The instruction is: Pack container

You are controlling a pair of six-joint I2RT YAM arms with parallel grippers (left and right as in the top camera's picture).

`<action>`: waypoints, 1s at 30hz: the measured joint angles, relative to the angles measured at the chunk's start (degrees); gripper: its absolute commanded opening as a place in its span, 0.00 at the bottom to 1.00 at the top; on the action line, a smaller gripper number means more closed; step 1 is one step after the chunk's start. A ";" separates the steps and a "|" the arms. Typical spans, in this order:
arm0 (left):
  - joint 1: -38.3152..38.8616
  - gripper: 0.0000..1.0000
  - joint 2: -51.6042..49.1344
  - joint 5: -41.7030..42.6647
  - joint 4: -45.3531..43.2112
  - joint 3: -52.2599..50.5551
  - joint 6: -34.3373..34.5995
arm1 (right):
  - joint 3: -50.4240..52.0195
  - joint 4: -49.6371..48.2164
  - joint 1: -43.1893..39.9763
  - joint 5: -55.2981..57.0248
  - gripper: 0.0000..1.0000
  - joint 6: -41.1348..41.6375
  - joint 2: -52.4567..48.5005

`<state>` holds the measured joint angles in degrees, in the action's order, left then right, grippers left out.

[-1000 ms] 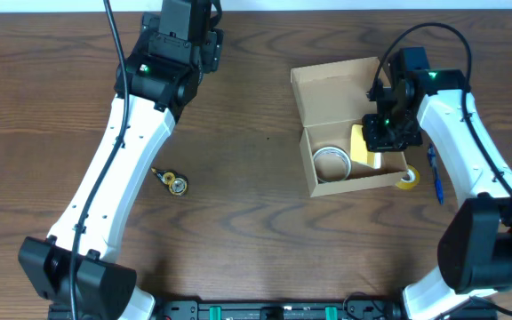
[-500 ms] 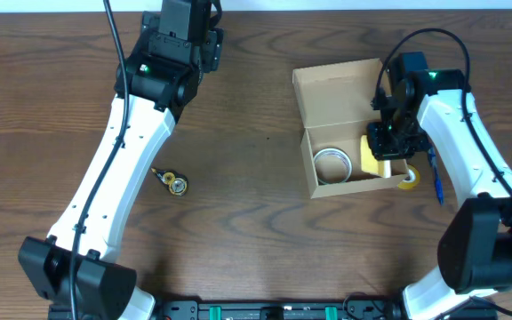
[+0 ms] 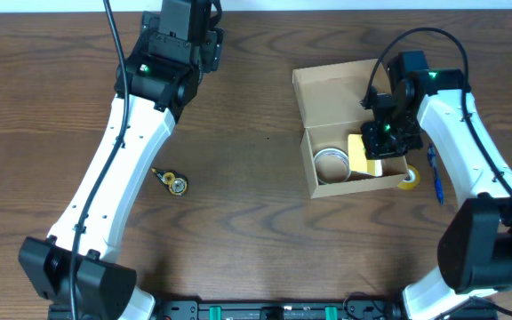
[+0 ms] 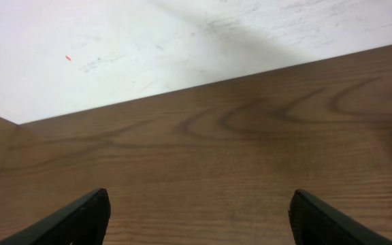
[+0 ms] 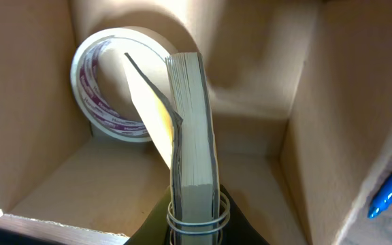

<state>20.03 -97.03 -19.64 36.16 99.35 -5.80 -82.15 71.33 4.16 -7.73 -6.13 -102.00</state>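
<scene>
The container sits on the right side of the bench, mouth up. Its flap lid is folded back toward the far edge, and its tray's long axis runs roughly left to right, slightly skewed. The right end effector is clamped on a yellow pad, held on edge over the tray's right half. That orientation probably lets it slide down beside the tape roll lying flat at the left. A blue pen waits just right of the box. The left end effector hangs far left, fingers wide apart and empty, well clear of the packing.
</scene>
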 measured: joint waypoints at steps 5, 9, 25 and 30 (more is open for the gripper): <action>0.00 0.85 0.00 0.00 0.00 0.02 0.00 | 0.00 0.07 -0.02 -0.55 0.09 -4.15 0.02; 0.00 0.84 0.00 0.00 0.00 0.00 0.00 | 0.00 0.20 -0.46 -3.02 0.07 -10.34 0.00; -0.02 0.84 0.00 0.00 0.50 0.00 0.00 | -0.28 1.36 -9.49 -16.70 0.05 -25.33 0.02; -0.02 0.82 0.00 0.00 0.96 0.00 0.00 | -0.28 1.51 -10.05 -16.72 0.03 -26.08 0.00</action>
<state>20.01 -97.03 -19.64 37.12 99.35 -5.80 -82.43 72.84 -5.89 -24.45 -32.21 -102.00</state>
